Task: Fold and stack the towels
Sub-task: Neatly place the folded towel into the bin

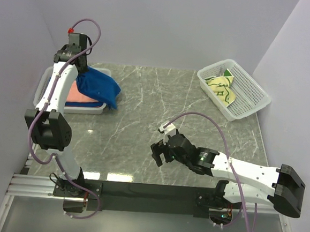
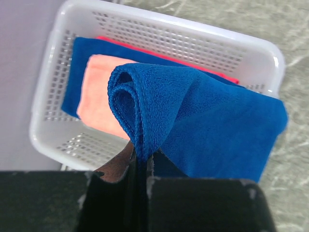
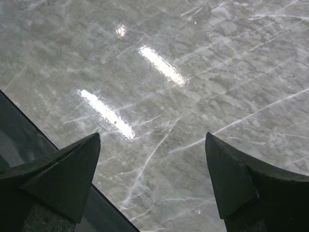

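Note:
My left gripper [image 2: 141, 162] is shut on the folded edge of a royal blue towel [image 2: 212, 125], holding it above the left white basket [image 2: 48, 140]. In the top view that blue towel [image 1: 99, 88] hangs over the basket's right rim. Inside the basket lie a salmon-pink towel [image 2: 96, 94] on another blue towel [image 2: 77, 63], with a red edge [image 2: 145, 50] beneath. A pale yellow towel with green motifs [image 1: 222, 89] sits crumpled in the right basket [image 1: 254, 89]. My right gripper [image 1: 159, 153] hangs open over bare marble near the table's front; its fingertips [image 3: 82, 159] hold nothing.
The grey marble table [image 1: 161, 106] runs between the two baskets. A black strip [image 3: 19, 140] marks the table's near edge under my right gripper. Walls close in on the left, back and right.

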Controlling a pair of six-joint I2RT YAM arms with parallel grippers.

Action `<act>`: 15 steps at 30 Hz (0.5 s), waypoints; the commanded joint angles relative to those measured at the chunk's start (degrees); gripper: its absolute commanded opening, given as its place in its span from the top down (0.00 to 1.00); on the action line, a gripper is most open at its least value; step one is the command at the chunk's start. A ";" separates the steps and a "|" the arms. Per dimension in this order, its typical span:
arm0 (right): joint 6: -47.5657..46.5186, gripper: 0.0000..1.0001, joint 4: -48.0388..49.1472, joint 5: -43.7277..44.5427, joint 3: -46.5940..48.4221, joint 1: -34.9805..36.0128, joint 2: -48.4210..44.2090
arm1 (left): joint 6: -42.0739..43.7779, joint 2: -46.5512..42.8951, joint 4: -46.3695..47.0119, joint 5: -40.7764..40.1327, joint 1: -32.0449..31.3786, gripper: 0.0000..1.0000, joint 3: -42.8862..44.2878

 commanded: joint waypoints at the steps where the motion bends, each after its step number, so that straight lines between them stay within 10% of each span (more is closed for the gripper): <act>1: -0.69 0.05 -0.64 1.72 3.06 -0.25 0.30 | 1.83 -1.14 2.23 -3.96 1.04 0.99 2.81; 15: -1.66 0.05 -1.43 2.07 3.68 -0.25 1.44 | 3.06 -2.64 5.84 -5.19 3.59 0.99 0.26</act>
